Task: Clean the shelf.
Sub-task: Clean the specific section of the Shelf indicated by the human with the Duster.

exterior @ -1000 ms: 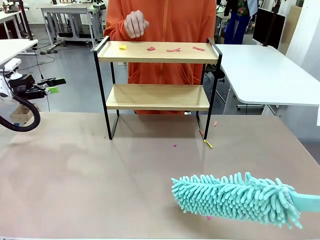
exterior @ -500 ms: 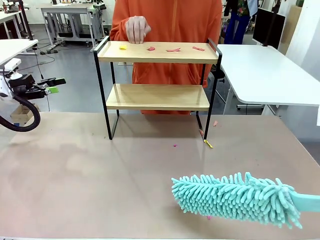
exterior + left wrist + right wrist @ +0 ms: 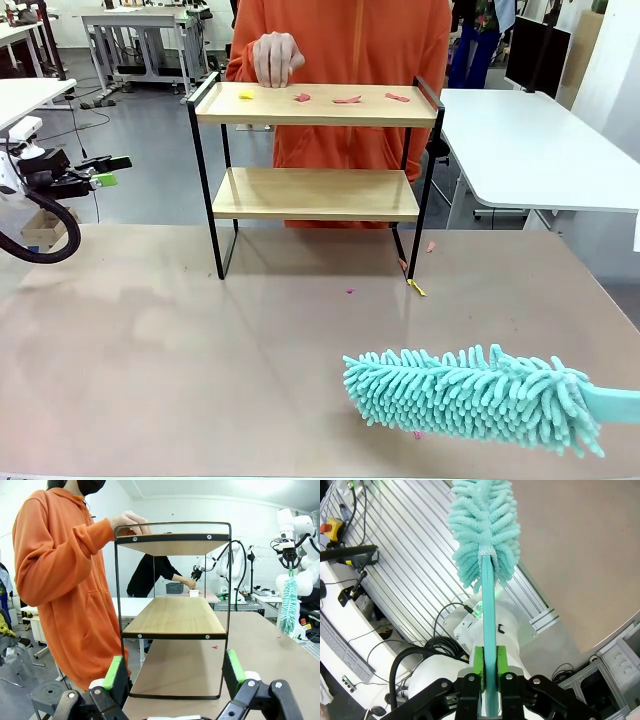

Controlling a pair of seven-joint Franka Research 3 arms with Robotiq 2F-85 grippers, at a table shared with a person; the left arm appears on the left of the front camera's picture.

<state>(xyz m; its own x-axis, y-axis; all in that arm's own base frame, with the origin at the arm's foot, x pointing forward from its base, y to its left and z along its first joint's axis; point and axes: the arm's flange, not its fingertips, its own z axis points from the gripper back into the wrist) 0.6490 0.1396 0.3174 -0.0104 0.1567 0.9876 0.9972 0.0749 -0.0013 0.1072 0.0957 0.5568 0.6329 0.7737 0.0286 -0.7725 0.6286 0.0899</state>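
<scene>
moved: person's hand (image 3: pixel 274 58) has come down from above the shelf (image 3: pixel 315 193) onto the back left edge of its top board (image 3: pixel 320 116); orange torso (image 3: pixel 345 45) slid toward my right. my arms and the duster (image 3: pixel 470 397) haven't budged.
shelf: upright at the far middle of the table (image 3: pixel 150 350), two wooden boards in a thin black frame, person standing right behind it.
top board: yellow scrap (image 3: pixel 245 94) near the left end, just beside the hand; three pink scraps (image 3: pixel 302 97) (image 3: pixel 347 99) (image 3: pixel 397 97) in a loose row toward the right end.
table litter: yellow sliver (image 3: pixel 417 289) just beside the shelf's front right foot, tiny pink bits (image 3: pixel 350 291) (image 3: pixel 430 246) near it.
left jaws: spread wide, parked out past the table's left edge, well apart from the shelf. wrist view looks at the shelf end-on, its frame sitting between my green pads (image 3: pixel 114 672).
right jaws: pressed together on the duster's teal handle (image 3: pixel 487 610), one green pad (image 3: pixel 478 666) on each flat side.
duster: fluffy teal head low over the table's near right part, tip toward my left, well apart from the shelf. touching the table or not: cannot tell.
</scene>
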